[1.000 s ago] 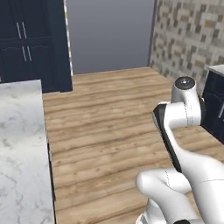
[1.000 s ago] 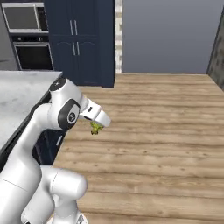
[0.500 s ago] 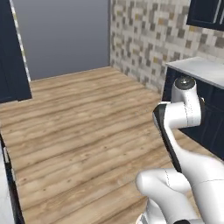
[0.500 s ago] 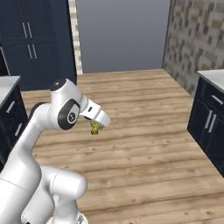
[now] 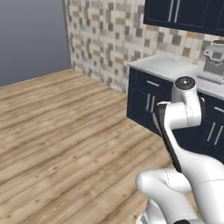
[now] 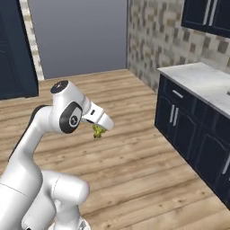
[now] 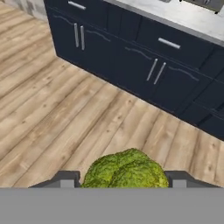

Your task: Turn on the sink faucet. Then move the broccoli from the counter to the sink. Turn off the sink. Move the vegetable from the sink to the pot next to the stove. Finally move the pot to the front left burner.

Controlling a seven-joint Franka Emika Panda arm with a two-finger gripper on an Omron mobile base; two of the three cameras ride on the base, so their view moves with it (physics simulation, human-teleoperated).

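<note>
The gripper [image 6: 99, 133] pinches the broccoli [image 6: 98, 131] btwn its two fingers, up in the air over the wood floor [image 6: 134, 148], w/ the dark cabinets [image 6: 188, 134] to its right.

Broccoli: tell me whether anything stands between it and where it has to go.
Cannot be settled here. The broccoli sits between the gripper fingers, carried above wood floor. Ahead stand dark cabinets under a white counter; neither sink nor pot is in sight.

Broccoli [image 7: 124, 169] stalk hidden between pincer [image 7: 118, 177] fingers.
</note>
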